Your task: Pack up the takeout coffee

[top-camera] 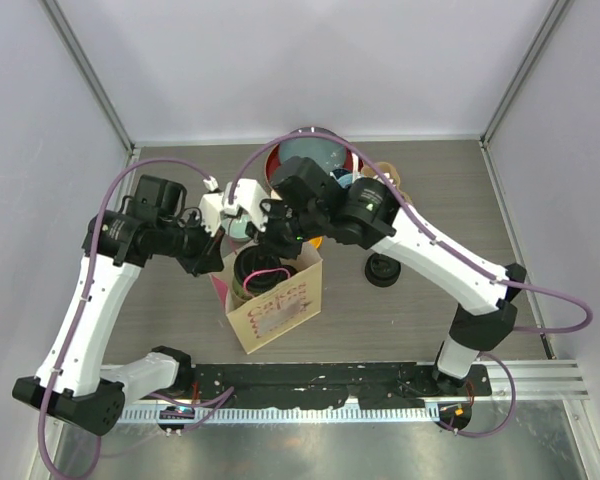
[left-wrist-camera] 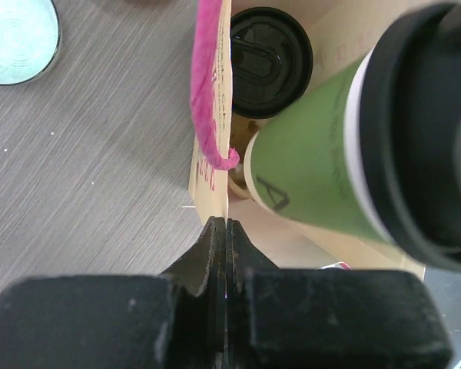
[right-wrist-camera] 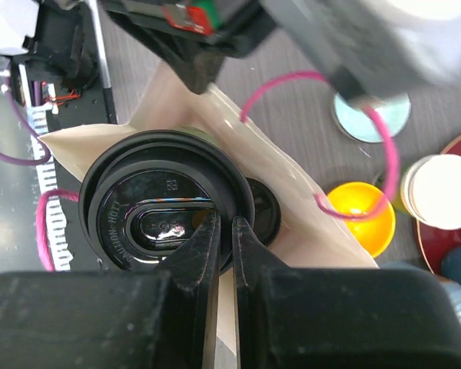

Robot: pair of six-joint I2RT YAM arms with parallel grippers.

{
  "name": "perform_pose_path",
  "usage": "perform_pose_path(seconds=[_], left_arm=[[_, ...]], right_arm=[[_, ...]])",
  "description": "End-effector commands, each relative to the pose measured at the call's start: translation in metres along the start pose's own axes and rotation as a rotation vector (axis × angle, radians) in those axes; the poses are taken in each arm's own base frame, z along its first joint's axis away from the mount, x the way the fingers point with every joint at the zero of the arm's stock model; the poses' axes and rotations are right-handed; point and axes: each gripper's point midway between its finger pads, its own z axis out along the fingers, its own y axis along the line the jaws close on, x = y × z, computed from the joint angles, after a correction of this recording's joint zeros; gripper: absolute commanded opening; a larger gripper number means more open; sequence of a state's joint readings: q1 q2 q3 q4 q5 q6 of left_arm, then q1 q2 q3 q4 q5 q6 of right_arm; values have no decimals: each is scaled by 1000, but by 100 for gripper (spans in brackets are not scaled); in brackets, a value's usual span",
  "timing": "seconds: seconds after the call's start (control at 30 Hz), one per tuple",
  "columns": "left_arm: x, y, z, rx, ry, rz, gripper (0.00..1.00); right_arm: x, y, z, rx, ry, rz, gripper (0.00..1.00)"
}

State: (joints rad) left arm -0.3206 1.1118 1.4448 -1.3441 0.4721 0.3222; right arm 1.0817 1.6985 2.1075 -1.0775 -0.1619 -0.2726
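Two green cups, black lids, in paper bag.

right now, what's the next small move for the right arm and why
Probably lower the right tool: it pinches the lid of the green cup, whose base is just inside the bag beside the other cup, while the left tool holds the bag edge.
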Motion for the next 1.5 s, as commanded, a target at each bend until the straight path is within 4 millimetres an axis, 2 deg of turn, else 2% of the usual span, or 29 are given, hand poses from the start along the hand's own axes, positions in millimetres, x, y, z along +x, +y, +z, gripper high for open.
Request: perform_pose_path(seconds=[0.0,0.23,0.37,0.4,0.53,0.63,0.77,1.07,1.2,1.3,1.37,1.47], left_arm=[[-10,-4,3,45,-36,41,0],[-17,-8,6,92,-44,46,0],[-15,-9,6,96,-41,63,0],[-14,-9,5,97,-40,65,0],[-16,-11,4,104,-50,69,0],[-20,-14,5,122,-67,65,0],[-21,-13,7,123,-70,62,0],[-21,-6,10,106,-62,97,0],[-21,-2,13,96,-58,97,0],[-22,-3,15,107,-54,91,0],[-23,-5,16,127,-55,91,0],[-22,-7,16,137,-52,92,0]], right_arm=[[-14,18,12,-102,-46,-131,1],[4,31,47,-160,44,-224,1],[20,25,60,-140,111,-247,1],[24,17,63,-102,133,-248,1],[24,16,67,-97,128,-257,1],[28,31,74,-177,107,-305,1],[46,47,84,-285,133,-371,1],[82,58,91,-409,213,-491,1],[79,56,87,-369,186,-547,1],[78,61,90,-385,198,-585,1],[78,63,99,-395,212,-612,1],[88,71,107,-441,266,-656,1]])
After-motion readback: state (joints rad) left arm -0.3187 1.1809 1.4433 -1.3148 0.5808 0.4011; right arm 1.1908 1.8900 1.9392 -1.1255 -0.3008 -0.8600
